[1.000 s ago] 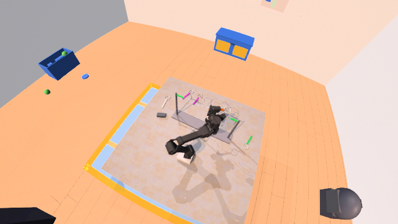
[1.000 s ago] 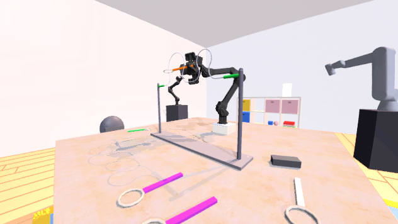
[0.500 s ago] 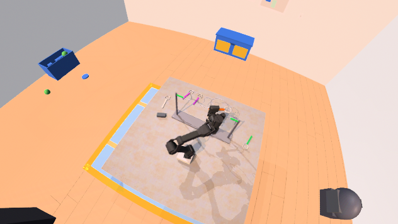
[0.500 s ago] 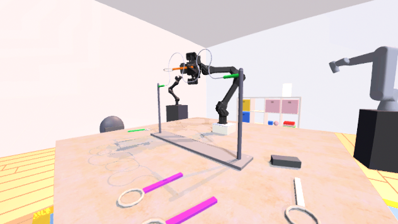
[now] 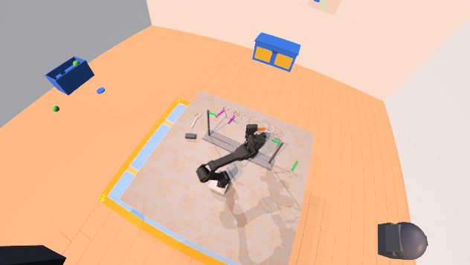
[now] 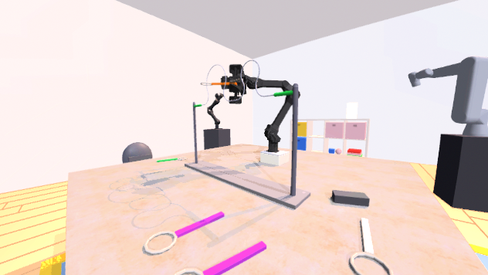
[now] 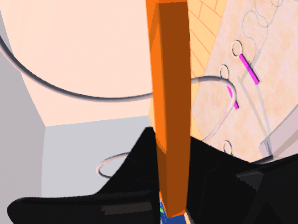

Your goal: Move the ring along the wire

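Gripping the handle (image 5: 261, 129) (image 6: 220, 83) (image 7: 172, 100) in clenched jaws (image 5: 256, 129) (image 6: 235, 83), probably light, stiff and best held there, with ring (image 5: 269, 129) (image 6: 205, 83) near the far-side loop of wire (image 5: 256, 118) (image 6: 259, 77) (image 7: 112, 99), above the counter (image 5: 167, 182) (image 6: 116, 216) (image 7: 240, 115).

Was a mottled pinkish-beige tabletop (image 5: 167, 179) (image 6: 116, 201). From above, lay on it near twelve o'clock: two magenta-handled rings (image 5: 231, 119) (image 6: 201, 224); at eleven, a white-handled ring (image 5: 194, 122) (image 6: 367, 236) and dark block (image 5: 190, 136) (image 6: 350, 198); at three, a green-handled ring (image 5: 294, 166) (image 6: 167, 160); centrally, a long grey base (image 5: 223, 141) (image 6: 247, 184).
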Robot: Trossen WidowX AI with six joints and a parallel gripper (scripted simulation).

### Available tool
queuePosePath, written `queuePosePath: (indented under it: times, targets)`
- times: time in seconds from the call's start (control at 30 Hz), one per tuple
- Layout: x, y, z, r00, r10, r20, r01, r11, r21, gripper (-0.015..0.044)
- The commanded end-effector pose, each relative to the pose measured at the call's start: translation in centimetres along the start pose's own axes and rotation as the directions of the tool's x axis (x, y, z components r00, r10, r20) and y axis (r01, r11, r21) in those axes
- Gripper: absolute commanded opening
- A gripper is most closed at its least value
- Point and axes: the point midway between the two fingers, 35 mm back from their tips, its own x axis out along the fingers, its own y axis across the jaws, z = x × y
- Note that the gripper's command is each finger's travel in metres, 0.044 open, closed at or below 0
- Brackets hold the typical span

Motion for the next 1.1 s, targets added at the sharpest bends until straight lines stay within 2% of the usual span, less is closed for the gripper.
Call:
queuePosePath:
  times: [0.0,1.07]
  targets:
    - [0.0,0.2,0.0,1.000,-0.018,0.006,0.019,0.999,-0.042,-0.0150]
    - [0.0,-0.9,0.2,0.983,-0.176,0.053,0.184,0.947,-0.263,-0.0150]
